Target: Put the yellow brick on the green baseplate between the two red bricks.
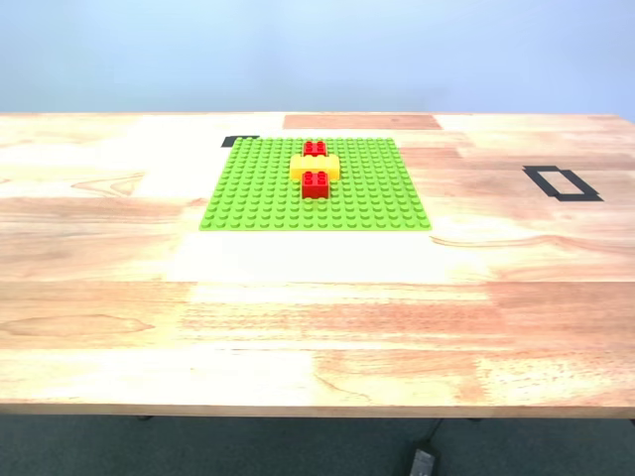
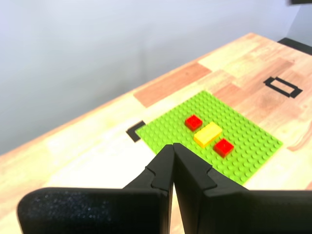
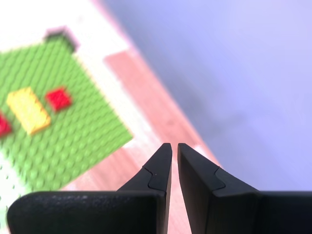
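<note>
Wooden table [image 1: 317, 327]; the green baseplate [image 1: 248, 193] is laid flat on its far half. The yellow brick [image 1: 315, 167] is seated on the plate, crosswise between the two red bricks: far red brick [image 1: 315, 149] and near red brick [image 1: 316, 184], each touching or just beside it.

Around the plate: a black tape corner [image 1: 239, 142] is seen at its far corner toward the exterior view's left, a black tape rectangle [image 1: 562, 182] well apart toward the exterior view's right. A dark cable end [image 1: 422, 460] is noted below the table's near edge. Nothing is found over the bricks.

No arm is shown in the exterior view; only the wrist views give the grippers. My first gripper [image 2: 173, 146] is held above the table, jaws pressed together, empty. My second gripper [image 3: 174, 146] is nearly closed, a thin slit left, nothing between. In the second wrist view the plate is blurred and one red brick is cut off at the frame edge, so seating probably cannot be judged there.
</note>
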